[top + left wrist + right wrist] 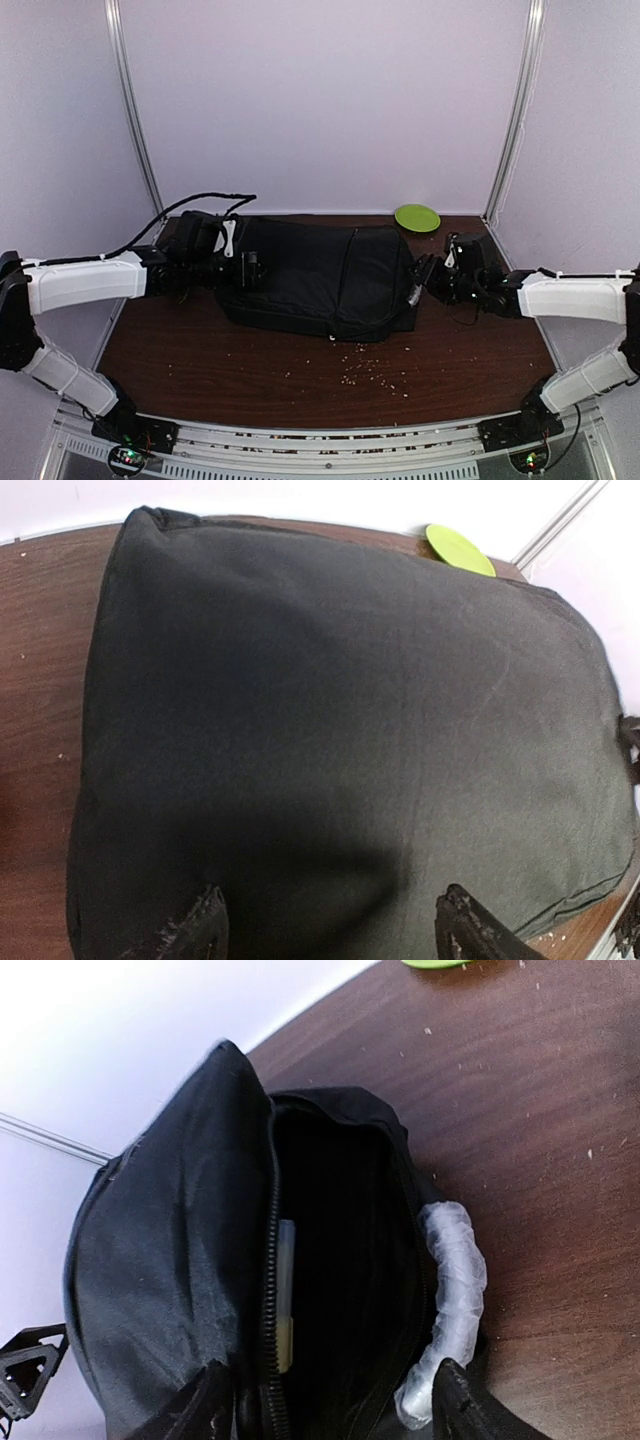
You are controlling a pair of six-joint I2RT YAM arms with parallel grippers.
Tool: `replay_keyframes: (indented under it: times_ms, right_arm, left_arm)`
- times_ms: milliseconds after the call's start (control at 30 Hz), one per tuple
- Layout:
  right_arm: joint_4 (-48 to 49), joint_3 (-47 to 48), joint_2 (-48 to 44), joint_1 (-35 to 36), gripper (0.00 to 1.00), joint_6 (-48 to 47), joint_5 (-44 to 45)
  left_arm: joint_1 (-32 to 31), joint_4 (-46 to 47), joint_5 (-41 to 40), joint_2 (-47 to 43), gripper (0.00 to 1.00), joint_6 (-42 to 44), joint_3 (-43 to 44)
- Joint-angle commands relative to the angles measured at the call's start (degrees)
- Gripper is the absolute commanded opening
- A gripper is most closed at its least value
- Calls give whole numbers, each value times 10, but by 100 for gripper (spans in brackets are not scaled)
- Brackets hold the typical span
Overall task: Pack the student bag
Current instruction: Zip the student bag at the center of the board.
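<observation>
Dark wooden table (200,365) first, its near part scattered with crumbs (372,366). Behind them the student bag (320,280) lies flat between both arms. At one end the left gripper (330,920) is spread wide and holds nothing, black fabric filling the space ahead of it. The right gripper (330,1400), just as wide and empty, faces the bag's unzipped mouth, the pale handle (452,1295) just beside one finger. Farther back sits a green plate (417,217)

The student bag (320,275), a large black soft fabric backpack, lies flat across the desk (300,385), its zipper open at the right end beside a pale handle (450,1300).
</observation>
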Motion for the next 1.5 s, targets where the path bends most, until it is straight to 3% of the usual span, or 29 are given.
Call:
replay_keyframes:
  times_ms: [0,200,333,467,600,867,967,1067,1467]
  right_arm:
    - [-112,2,-96,37,69,-51,61]
    - [-175,-34,-213,172,68,-79,181]
    - [-136,-89,-257,290,65,-76,248]
    - [-50,-125,-206,398,61,-59,318]
    - [62,-114,-77,460,58,-80,367]
    - [120,20,147,472,54,-75,375]
    - [128,51,184,467,54,-74,354]
    - [69,93,220,458,54,-43,355]
    - [-11,145,276,415,43,35,345]
  left_arm:
    - [-1,-33,-10,-38,75,-1,-28]
    - [-2,-40,-26,-108,80,-18,-73]
    - [-5,-48,-42,-153,81,-24,-102]
    - [-5,-51,-52,-162,82,-29,-114]
    - [-5,-40,-46,-154,82,-36,-120]
    - [-5,-33,-44,-166,82,-42,-140]
    - [-5,-29,-39,-176,82,-43,-149]
    - [-5,-26,-44,-182,82,-41,-155]
    - [-5,-20,-46,-186,82,-28,-153]
